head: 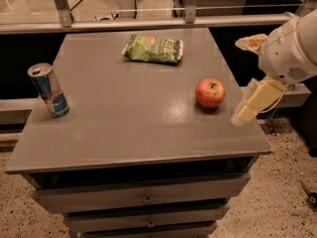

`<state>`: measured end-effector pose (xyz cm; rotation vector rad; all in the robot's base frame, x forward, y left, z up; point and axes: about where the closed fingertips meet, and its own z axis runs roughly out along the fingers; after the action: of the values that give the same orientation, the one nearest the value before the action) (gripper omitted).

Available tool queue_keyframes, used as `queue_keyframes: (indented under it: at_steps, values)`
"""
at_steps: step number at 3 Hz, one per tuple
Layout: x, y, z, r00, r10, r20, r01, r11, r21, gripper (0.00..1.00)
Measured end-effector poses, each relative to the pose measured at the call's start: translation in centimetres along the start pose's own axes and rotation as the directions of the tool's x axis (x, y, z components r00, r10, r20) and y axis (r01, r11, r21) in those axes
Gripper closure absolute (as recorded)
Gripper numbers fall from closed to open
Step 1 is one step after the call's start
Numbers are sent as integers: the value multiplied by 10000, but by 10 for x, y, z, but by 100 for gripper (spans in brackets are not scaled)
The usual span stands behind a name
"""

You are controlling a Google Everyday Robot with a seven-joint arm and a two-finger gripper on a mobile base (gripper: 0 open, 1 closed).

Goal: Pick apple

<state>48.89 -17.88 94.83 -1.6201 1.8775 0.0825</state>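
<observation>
The apple (210,92) is round and red-orange with a small stem dimple. It sits on the grey table top (129,113) near the right edge. My gripper (239,81) is at the right side of the table, just right of the apple and apart from it. Its two cream fingers are spread wide: one fingertip (246,42) is above and one finger (253,103) is below, over the table's right edge. It holds nothing.
A green chip bag (153,48) lies at the back of the table. A blue and silver drink can (48,89) stands upright at the left edge. Drawers (143,198) are below the top. A rail (148,23) runs behind the table.
</observation>
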Motion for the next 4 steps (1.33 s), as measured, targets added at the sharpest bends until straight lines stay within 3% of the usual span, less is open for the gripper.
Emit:
queue_keyframes:
  at_steps: [1,3,4]
  values:
    - [-14,-19,42,9956,173,916,-209,9990,393,0]
    - [1,-47,113,9876,1118,1100,-1192,9908,635,0]
    - [14,-56,127,9823,1551,1046,-1625,9845,661,16]
